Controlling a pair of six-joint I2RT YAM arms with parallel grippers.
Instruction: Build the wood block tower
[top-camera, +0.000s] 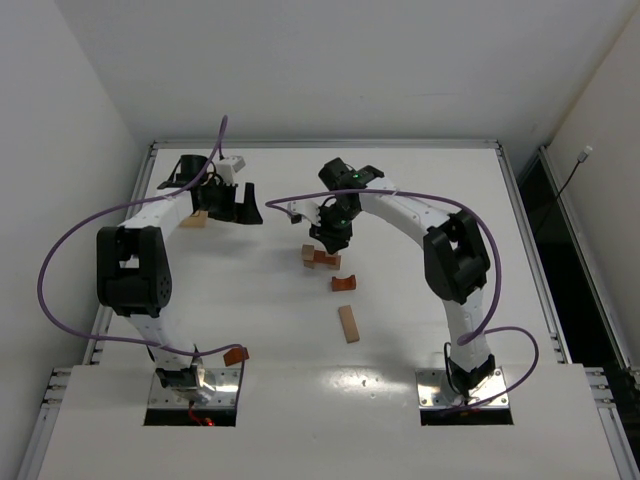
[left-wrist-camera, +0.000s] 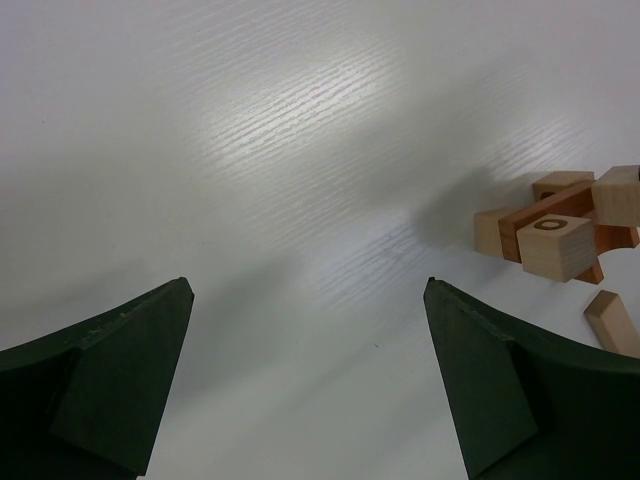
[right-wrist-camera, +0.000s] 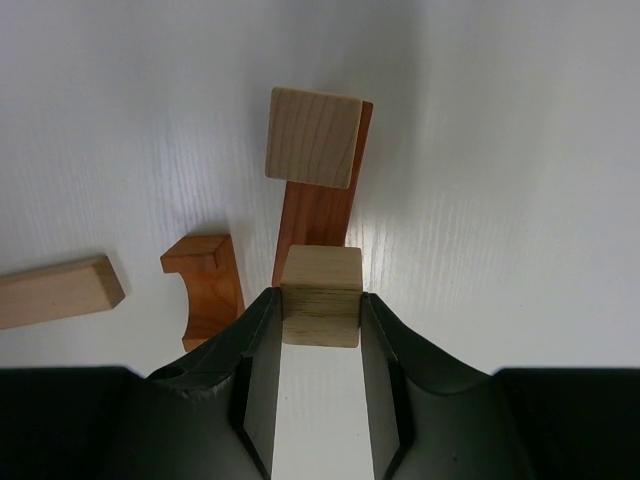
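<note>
My right gripper (right-wrist-camera: 320, 300) is shut on a pale wooden cube (right-wrist-camera: 320, 295), held over the near end of a reddish-brown bar (right-wrist-camera: 318, 205) resting on pale blocks. I cannot tell whether the cube touches the bar. A second pale cube (right-wrist-camera: 313, 137) sits on the bar's far end. A reddish arch piece (right-wrist-camera: 205, 285) and a pale bar (right-wrist-camera: 55, 292) lie to the left. In the top view the right gripper (top-camera: 328, 243) is over this cluster (top-camera: 320, 258). My left gripper (left-wrist-camera: 308, 283) is open and empty over bare table, with the cluster (left-wrist-camera: 545, 225) far to its right.
In the top view the arch piece (top-camera: 343, 284) and the pale bar (top-camera: 348, 324) lie in front of the cluster. A pale block (top-camera: 195, 218) lies beside the left gripper (top-camera: 246, 208). A small orange piece (top-camera: 236, 354) sits near the left arm's base.
</note>
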